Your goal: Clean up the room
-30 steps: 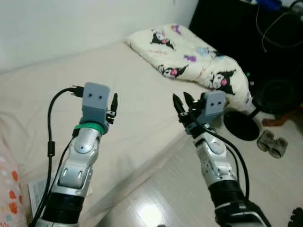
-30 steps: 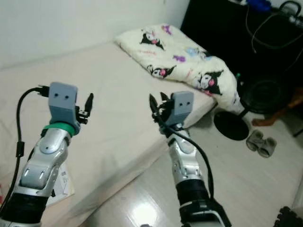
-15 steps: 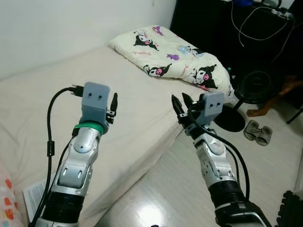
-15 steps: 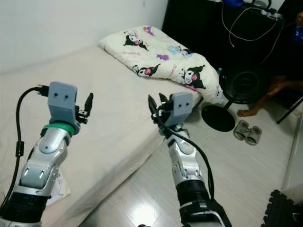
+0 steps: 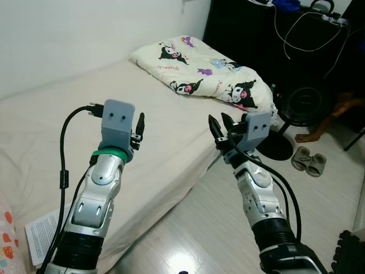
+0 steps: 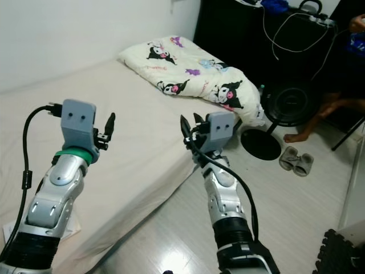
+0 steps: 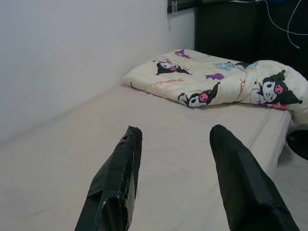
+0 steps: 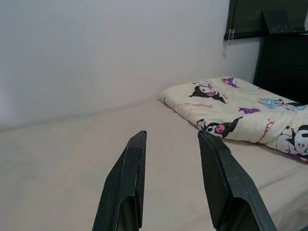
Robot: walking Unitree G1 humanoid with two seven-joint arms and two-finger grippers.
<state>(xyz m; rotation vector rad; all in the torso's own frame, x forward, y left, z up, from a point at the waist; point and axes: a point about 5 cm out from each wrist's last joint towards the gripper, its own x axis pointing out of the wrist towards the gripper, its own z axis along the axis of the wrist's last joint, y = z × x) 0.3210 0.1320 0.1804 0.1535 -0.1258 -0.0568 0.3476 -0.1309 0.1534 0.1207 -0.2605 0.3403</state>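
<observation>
Bedding is looked over first: the crumpled blanket point(image 5: 214, 71) lies at the bed's point(image 5: 68, 114) far corner. Both hands, left point(image 7: 175, 178) and right point(image 8: 173, 180), are held up empty, fingers apart. Next, a walk closer is likely needed

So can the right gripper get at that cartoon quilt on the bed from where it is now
Probably not yet. The open right gripper hovers at the bed's edge, and the quilt lies well beyond it at the far end. Nothing blocks the way, though.
</observation>
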